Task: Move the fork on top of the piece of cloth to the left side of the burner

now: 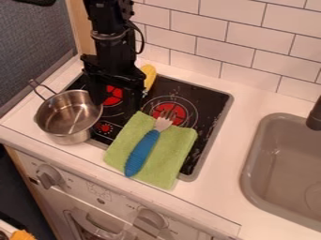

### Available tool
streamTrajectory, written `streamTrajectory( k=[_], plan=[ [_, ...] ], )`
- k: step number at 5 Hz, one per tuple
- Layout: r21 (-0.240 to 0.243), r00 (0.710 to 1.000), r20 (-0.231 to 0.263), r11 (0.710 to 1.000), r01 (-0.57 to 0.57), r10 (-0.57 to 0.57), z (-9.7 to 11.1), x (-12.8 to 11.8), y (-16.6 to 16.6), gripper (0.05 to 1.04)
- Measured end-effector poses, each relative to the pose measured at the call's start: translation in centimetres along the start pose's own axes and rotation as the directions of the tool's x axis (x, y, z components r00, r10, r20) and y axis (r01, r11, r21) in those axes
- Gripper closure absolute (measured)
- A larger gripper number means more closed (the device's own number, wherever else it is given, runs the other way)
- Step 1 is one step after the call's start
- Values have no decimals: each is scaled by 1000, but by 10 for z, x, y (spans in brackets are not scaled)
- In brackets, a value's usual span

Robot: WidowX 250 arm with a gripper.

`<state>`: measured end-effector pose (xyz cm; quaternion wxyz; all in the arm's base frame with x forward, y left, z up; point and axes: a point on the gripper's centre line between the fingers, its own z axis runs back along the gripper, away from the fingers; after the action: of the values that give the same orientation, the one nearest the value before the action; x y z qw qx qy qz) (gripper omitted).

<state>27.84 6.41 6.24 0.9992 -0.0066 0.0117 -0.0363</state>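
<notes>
Two pale knobs (49, 177) line the front of a white toy kitchen unit, below a light countertop (219, 206). Just beyond, a green cloth (172, 157) lies spread over the near edge of a black cooktop (210, 98), partly on the counter. On the cloth rests a fork (146, 144), its blue handle toward the camera and its metal tines pointing away, toward a red burner mark (168, 112) at the cloth's far edge. To the left in the view, a metal pot (67, 115) sits upright at the cooktop's left side, its handle angled toward the far left. Beyond the cloth, a black gripper (115, 104) hangs over the cooktop's left half, between the pot and the fork's tines, its two fingers apart with another red mark (113, 95) visible between them. The fork lies nearer the camera and to the right of the gripper, apart from it. Behind the gripper is a partly hidden yellow object (149, 75), before a white tiled wall (241, 40). A gray sink (252, 173) occupies the right side.
</notes>
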Motion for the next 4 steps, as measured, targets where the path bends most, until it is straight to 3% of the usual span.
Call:
streamTrajectory(
  k=[1,2,3,4],
  plan=[
    [-11,1000,-29,1000,-10,9,-10,-3,-2,84],
    [-25,1000,-12,999,-28,28,-22,-2,-26,84],
    [-5,999,12,999,-46,46,-31,-1,-47,84],
    [11,997,5,997,-72,72,-45,1,-58,84]
  ],
)
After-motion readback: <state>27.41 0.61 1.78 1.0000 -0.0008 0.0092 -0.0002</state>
